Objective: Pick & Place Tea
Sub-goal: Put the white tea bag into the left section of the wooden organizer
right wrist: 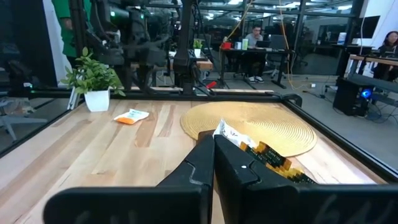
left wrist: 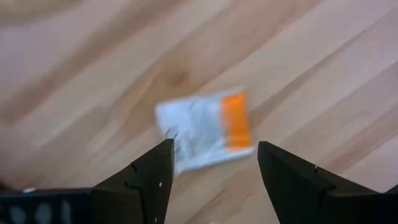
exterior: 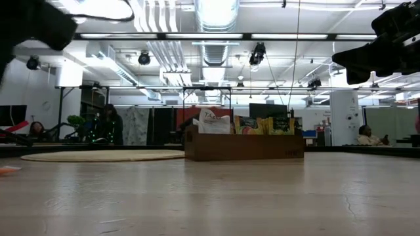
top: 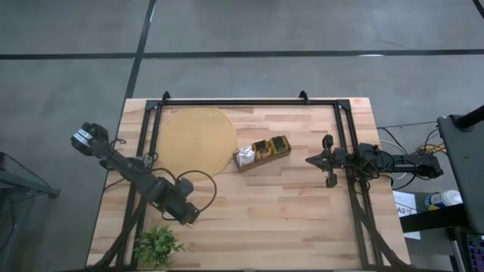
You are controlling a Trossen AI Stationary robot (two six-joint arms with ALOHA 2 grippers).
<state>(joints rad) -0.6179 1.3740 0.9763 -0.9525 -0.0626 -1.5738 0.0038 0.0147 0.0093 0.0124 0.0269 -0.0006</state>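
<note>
Your left gripper [left wrist: 211, 165] hangs spread and empty above the white-and-orange tea sachet [left wrist: 205, 129] lying on the table [top: 302, 219], straddling it for a grasp, while the right gripper [top: 327, 161] waits shut.

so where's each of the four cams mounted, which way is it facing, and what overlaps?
High: overhead, straight down on the table; both arms show, left gripper, right gripper.
Low: table height, level across to the wooden tray; arm parts at top corners.
Left wrist: looks down past its open fingers at a white-and-orange sachet.
Right wrist: over its shut fingers across the table to the plant.
Shared: round mat in high, low, right wrist.
</note>
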